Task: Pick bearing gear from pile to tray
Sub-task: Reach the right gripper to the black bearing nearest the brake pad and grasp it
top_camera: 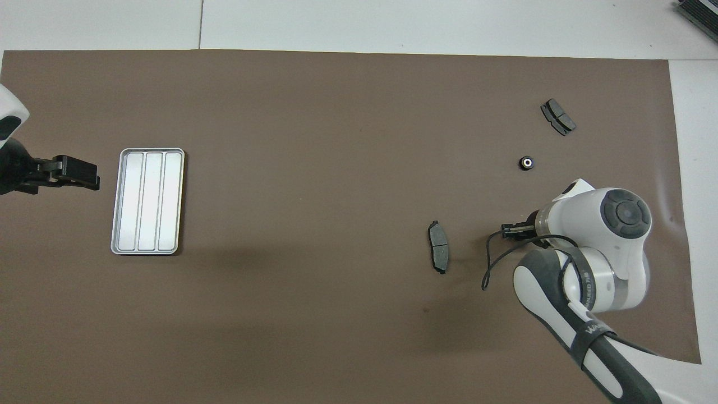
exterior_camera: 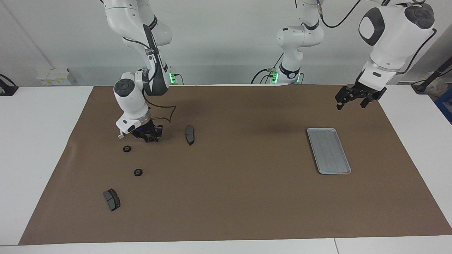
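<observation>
The pile is a loose scatter at the right arm's end of the table. It has three black gears (exterior_camera: 151, 139) (exterior_camera: 127, 149) (exterior_camera: 138, 172) and two dark grey brake pads (exterior_camera: 190, 134) (exterior_camera: 112, 199). My right gripper (exterior_camera: 150, 137) is low over the gear nearest the robots, open, with a finger on each side of it. In the overhead view the right gripper (top_camera: 513, 230) shows and one gear (top_camera: 527, 163) is clear of the arm. The silvery tray (exterior_camera: 328, 150) (top_camera: 148, 201) lies at the left arm's end. My left gripper (exterior_camera: 353, 101) (top_camera: 78, 173) waits open, raised beside the tray. No white bracket is in view.
A brown mat (exterior_camera: 240, 197) covers the table, with white table surface (exterior_camera: 39, 141) around it. The right arm's cable (top_camera: 491, 264) hangs beside the brake pad (top_camera: 438, 247). The other brake pad (top_camera: 557, 116) lies farthest from the robots.
</observation>
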`<state>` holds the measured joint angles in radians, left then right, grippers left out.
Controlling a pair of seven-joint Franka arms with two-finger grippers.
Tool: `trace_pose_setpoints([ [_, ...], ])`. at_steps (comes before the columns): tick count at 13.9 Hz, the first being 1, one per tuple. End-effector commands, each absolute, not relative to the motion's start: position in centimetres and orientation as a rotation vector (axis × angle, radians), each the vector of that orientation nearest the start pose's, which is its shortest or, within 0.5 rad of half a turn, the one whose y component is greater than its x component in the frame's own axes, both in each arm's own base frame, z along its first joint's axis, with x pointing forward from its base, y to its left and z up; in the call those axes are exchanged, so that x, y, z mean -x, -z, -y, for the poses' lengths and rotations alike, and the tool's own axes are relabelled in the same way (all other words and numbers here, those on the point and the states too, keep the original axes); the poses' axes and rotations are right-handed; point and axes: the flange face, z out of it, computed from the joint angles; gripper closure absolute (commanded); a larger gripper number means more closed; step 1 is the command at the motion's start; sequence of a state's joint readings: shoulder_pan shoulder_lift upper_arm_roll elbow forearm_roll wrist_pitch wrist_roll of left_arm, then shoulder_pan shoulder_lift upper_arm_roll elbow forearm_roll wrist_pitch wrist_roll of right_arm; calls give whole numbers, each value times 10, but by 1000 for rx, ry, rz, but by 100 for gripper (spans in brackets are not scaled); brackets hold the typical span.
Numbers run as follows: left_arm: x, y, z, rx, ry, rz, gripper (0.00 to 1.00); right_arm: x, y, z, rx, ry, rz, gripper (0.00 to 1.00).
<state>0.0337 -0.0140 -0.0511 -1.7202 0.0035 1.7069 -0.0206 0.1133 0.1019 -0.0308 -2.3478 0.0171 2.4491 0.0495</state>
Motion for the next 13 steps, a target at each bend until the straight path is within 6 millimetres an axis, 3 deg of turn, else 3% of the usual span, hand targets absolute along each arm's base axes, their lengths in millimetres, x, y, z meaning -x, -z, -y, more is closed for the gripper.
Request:
trace_pose_setpoints([
  [1, -548, -576, 11, 3141, 5, -4, 0, -501, -288, -41, 3124, 20, 58, 60],
  [3, -547, -575, 11, 3141, 0, -4, 0, -501, -287, -41, 3123, 18, 57, 76],
  [5, -546, -574, 11, 3141, -2, -4, 0, -502, -290, -43, 3121, 25, 52, 100],
  [8, -546, -574, 11, 3141, -2, -4, 0, -509, -305, -56, 3117, 64, 34, 100],
  [13, -546, -574, 11, 3141, -5, -9, 0, -533, -341, -128, 3086, 141, -143, 100],
])
